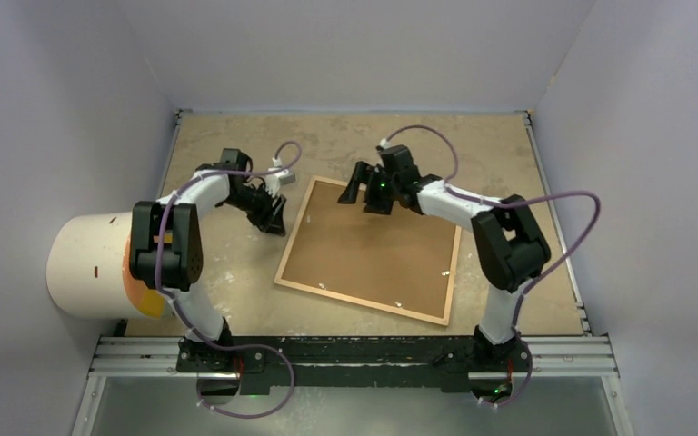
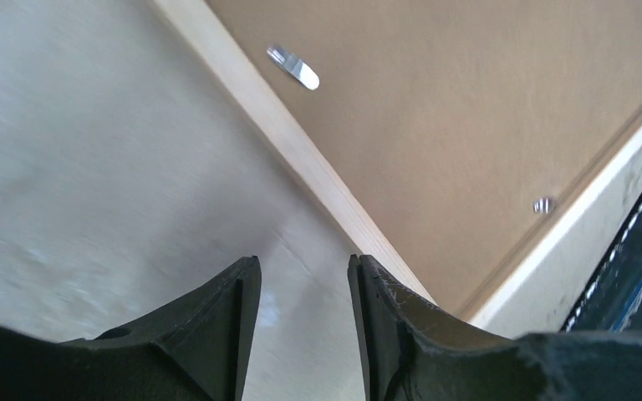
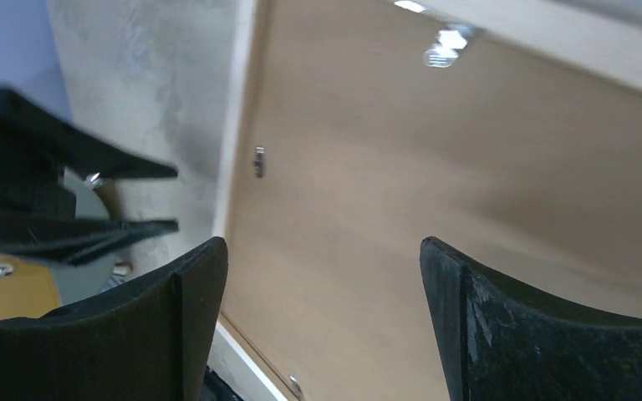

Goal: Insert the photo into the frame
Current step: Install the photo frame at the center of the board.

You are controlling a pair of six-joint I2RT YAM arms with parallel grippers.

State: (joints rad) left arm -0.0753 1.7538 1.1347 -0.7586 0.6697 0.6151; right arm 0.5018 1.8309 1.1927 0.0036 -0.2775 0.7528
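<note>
from above, the large rectangular light-wood frame (image 1: 361,302) lies flat on the bench (image 1: 500,163), back upward, with the brown fibreboard backing panel (image 1: 373,250) seated inside its moulding. the glossy photo shows in none of the views. you cannot tell whether it lies under the panel, so do not assume it does. your left gripper (image 1: 275,218) hangs just beside the middle of the frame's left side, off the wood. your right gripper (image 1: 368,195) hangs over the far edge of the panel.

left wrist: the left gripper (image 2: 301,263) has its jaws partly apart, with only bare bench between them, holding nothing. the moulding (image 2: 301,154) runs just beside the right jaw, and a small bright metal tab (image 2: 294,67) lies turned in over the panel. i judge the tabs are the work now. bring one jaw tip down beside a tab and push it sideways, low and slow, rather than pinching it.

right wrist: the right gripper (image 3: 322,246) has its jaws wide apart and empty above the panel. another tab (image 3: 258,160) sits by the left moulding. use this arm to press the frame flat so it does not skate, and keep the two grippers from meeting at that side.
</note>
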